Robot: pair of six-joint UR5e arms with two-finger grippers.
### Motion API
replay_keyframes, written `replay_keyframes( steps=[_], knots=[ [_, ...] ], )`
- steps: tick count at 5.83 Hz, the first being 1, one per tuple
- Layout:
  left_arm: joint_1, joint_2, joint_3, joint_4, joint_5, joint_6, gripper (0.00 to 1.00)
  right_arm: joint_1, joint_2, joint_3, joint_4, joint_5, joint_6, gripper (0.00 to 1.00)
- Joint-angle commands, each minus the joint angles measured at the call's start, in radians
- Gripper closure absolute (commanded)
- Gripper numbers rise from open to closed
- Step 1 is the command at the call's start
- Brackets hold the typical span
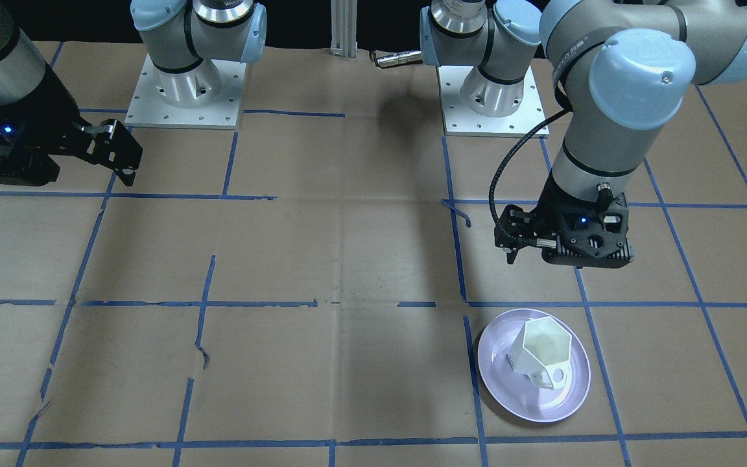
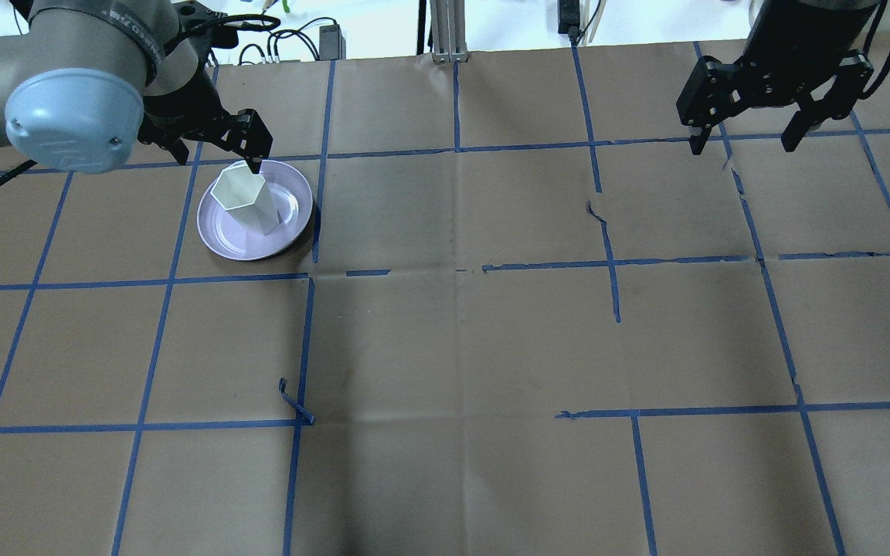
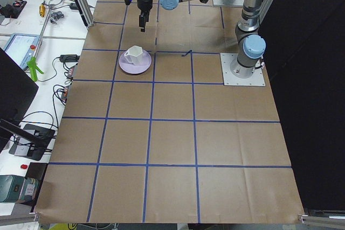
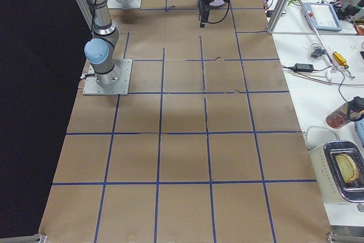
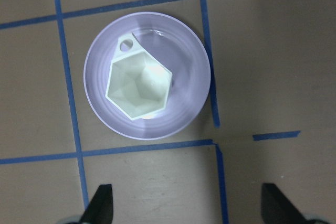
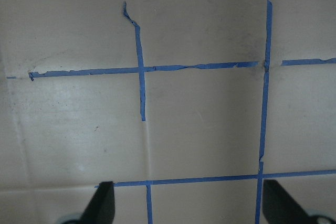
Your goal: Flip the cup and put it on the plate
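Observation:
The white faceted cup (image 1: 545, 353) stands upright, mouth up, on the pale lavender plate (image 1: 529, 403), its handle toward the plate's outer rim. My left gripper (image 2: 217, 158) hangs open and empty above them, clear of the cup. The left wrist view looks straight down into the cup (image 5: 139, 85) on the plate (image 5: 186, 111), with the open left gripper (image 5: 189, 205) at the bottom edge. My right gripper (image 2: 741, 143) is open and empty, high over the far right of the table, far from the cup. It also shows in the right wrist view (image 6: 189, 205).
The table (image 2: 460, 340) is covered in brown paper marked with a blue tape grid. The two arm bases (image 1: 185, 97) stand on metal plates at the robot's edge. Cables and tools lie on side benches (image 3: 48, 36) off the table's end.

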Motion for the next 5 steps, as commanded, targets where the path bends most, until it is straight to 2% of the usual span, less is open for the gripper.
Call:
replay_keyframes(
  steps=[1, 2, 3, 5],
  knots=[
    [-0.052, 0.030, 0.116, -0.236, -0.054, -0.107, 0.01, 0.000, 0.000, 0.000, 0.000, 0.000, 0.000, 0.00],
    [-0.057, 0.033, 0.168, -0.324, -0.101, -0.147, 0.01, 0.000, 0.000, 0.000, 0.000, 0.000, 0.000, 0.00],
    [-0.059, 0.047, 0.170, -0.362, -0.103, -0.155, 0.01, 0.000, 0.000, 0.000, 0.000, 0.000, 0.000, 0.00],
    [-0.059, 0.061, 0.160, -0.377, -0.095, -0.155, 0.01, 0.000, 0.000, 0.000, 0.000, 0.000, 0.000, 0.00]
  ],
)
